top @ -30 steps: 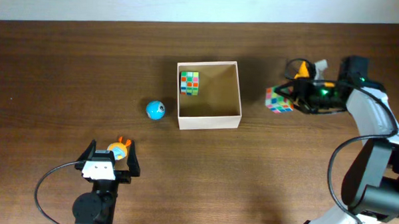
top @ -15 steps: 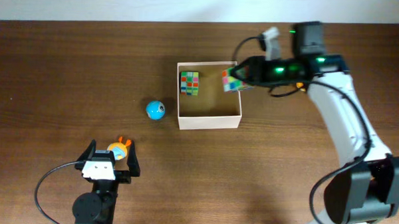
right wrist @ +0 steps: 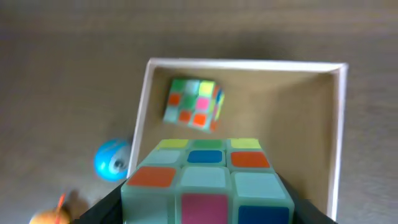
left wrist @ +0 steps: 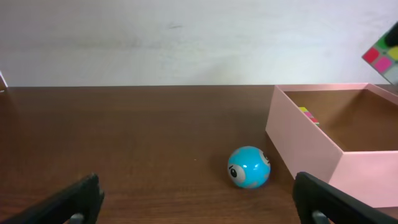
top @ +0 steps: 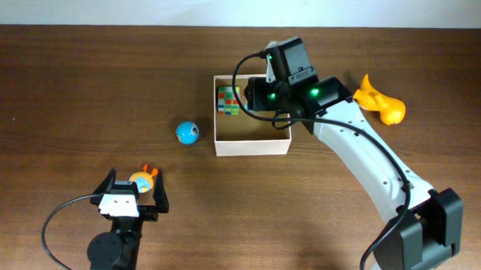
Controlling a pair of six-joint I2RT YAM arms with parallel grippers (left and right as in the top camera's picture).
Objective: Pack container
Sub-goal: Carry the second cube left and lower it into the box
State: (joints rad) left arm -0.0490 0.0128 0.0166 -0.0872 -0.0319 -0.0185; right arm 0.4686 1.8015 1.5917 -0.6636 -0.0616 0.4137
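- Leftmost, the left pincer (top: 132, 186) is raised above the near edge of the table (top: 66, 81), its fingers spread wide and gripping nothing. A small orange-and-blue toy (top: 143, 180) lies on the table below them.
- Next, a blue ball (top: 188, 132) rests on the table just left of the container (top: 252, 144), not touching it.
- Inside the container, one colour cube (top: 228, 101) lies in the far-left corner. The tan floor to its right and in front of it is bare.
- Over that bare floor hangs the right pincer (right wrist: 205, 208), clenched on a second colour cube (right wrist: 208, 177). In the wrist view, the cube in the box lies ahead and slightly left of the held one, so I judge a straight drop should miss it.
- The right arm is much the nearer to the box.
- Rightmost, an orange toy (top: 378, 100) lies on the table beyond the right arm.
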